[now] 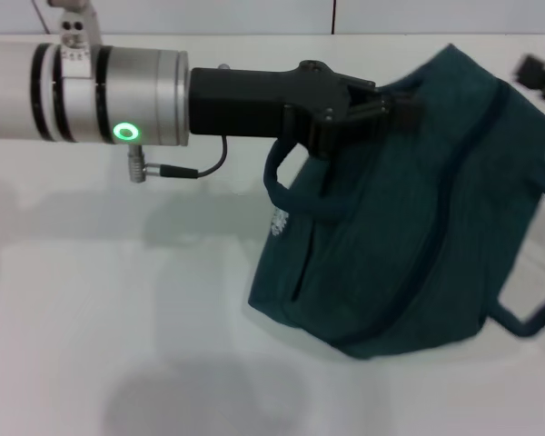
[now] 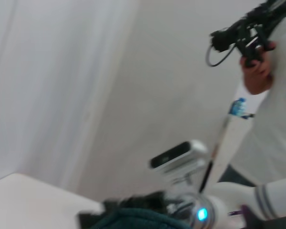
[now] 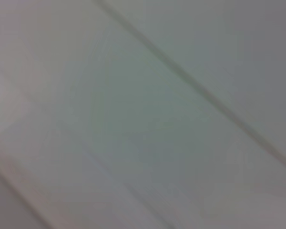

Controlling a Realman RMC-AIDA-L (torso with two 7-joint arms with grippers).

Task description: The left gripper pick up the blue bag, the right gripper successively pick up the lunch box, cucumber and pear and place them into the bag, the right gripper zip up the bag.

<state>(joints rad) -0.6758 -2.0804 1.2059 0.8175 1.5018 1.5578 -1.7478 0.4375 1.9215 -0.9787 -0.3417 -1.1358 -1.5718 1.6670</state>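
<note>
The blue bag (image 1: 409, 218) hangs tilted over the white table, its dark zipper line running across the side and one loop handle (image 1: 286, 173) drooping by the white logo. My left gripper (image 1: 386, 102) reaches in from the left at the end of the silver wrist and is shut on the bag's upper edge. A strip of the bag's fabric (image 2: 133, 218) also shows in the left wrist view. A blurred black shape at the far right edge looks like my right gripper (image 1: 538, 77), apart from the bag. The lunch box, cucumber and pear are out of view.
The white table (image 1: 118, 300) stretches out to the left and front of the bag. The left wrist view shows a person (image 2: 271, 86) holding a black device, beside the robot's right wrist camera (image 2: 178, 155). The right wrist view shows only a blurred grey surface.
</note>
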